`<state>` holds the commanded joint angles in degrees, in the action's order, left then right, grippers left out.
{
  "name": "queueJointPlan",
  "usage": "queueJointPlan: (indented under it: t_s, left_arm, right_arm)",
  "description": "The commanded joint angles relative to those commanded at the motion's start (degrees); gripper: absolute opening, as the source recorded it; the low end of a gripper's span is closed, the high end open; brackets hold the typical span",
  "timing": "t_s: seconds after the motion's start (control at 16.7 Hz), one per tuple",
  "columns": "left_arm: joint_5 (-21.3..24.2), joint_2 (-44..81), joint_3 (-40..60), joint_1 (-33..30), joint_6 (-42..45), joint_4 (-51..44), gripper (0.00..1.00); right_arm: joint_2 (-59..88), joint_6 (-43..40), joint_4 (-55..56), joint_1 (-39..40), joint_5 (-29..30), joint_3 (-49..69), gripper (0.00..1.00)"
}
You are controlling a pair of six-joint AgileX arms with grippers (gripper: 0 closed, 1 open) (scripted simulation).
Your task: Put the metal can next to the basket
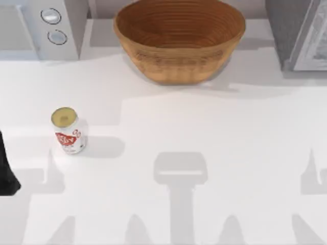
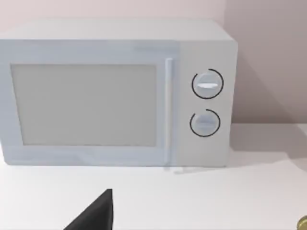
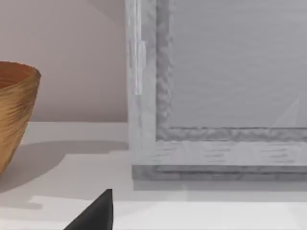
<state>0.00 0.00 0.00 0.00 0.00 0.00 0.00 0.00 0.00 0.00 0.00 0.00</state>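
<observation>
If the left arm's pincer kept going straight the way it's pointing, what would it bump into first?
Probably the white microwave oven with two round dials: it faces the left wrist camera squarely, with bare white table before it. The pincer's dark tip sits low in that view. Depth is uncertain.

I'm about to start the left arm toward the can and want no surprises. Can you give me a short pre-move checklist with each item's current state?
1. Small white metal can with red label upright on the white table: ok.
2. Can apart from the large woven orange-brown basket, so not yet placed: ok.
3. Table beside the basket's left free for the can: ok.
4. White microwave stands back from the can: ok.
5. Left gripper open: cannot tell.
</observation>
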Motion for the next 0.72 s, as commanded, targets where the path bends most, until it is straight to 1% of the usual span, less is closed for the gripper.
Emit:
queueJointPlan:
  t_s: [0.18, 0.3, 0.72]
  left_arm:
    - [0.0, 0.3, 0.3, 0.0, 0.1, -0.2, 1.00]
    - [-0.2, 2.5, 2.5, -0.2, 0.8, -1.5, 1.00]
    - [-0.1, 19.9, 17.4, -2.6, 5.6, -12.2, 1.00]
  right_arm:
    - [0.0, 0.0, 0.0, 0.0, 0.0, 0.0, 1.00]
    - [0.0, 0.0, 0.0, 0.0, 0.0, 0.0, 1.00]
    - [0.0, 0.0, 0.0, 0.0, 0.0, 0.0, 1.00]
